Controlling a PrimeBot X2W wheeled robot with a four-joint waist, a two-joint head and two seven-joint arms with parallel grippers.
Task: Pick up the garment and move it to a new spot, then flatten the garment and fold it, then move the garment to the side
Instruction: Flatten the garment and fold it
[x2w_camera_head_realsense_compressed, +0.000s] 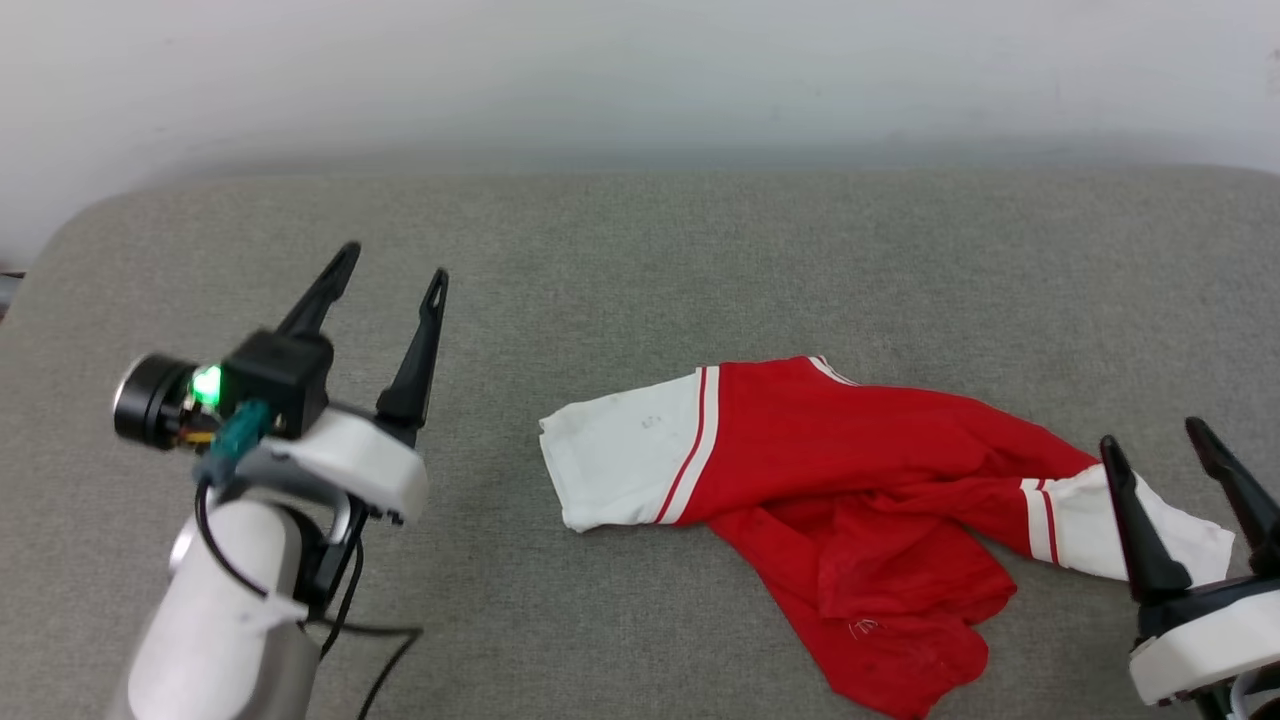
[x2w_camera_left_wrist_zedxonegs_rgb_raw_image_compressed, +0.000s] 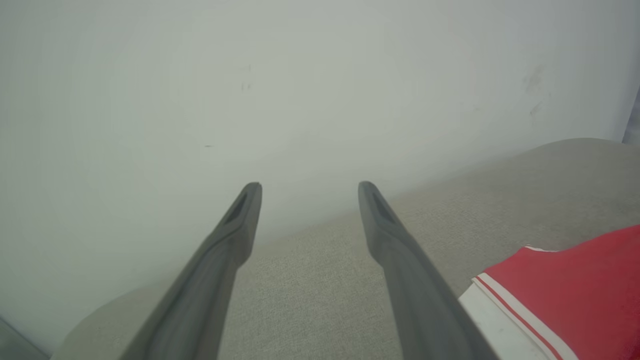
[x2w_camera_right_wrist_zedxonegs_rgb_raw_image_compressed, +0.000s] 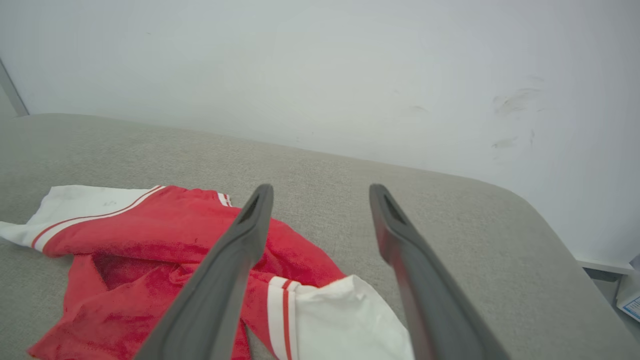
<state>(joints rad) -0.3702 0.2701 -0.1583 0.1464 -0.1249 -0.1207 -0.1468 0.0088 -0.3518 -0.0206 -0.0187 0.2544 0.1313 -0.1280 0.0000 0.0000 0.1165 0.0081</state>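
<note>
Lying crumpled right of centre on one grey fabric cushion (x2w_camera_head_realsense_compressed: 640, 260): one bright red soft-fabric T-shirt (x2w_camera_head_realsense_compressed: 850, 470), two white stripe-seamed sleeves; left gripper (x2w_camera_head_realsense_compressed: 395, 262) well apart, right gripper (x2w_camera_head_realsense_compressed: 1150, 432) beside the right sleeve, both spread wide, empty.

garment (x2w_camera_head_realsense_compressed: 830, 440): red, white sleeves (striped seams) | cushion (x2w_camera_head_realsense_compressed: 700, 270): grey

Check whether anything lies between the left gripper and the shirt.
Nothing visible does. Bare grey cushion lies between the open left gripper and the shirt, whose nearer white sleeve faces that gripper.
</note>
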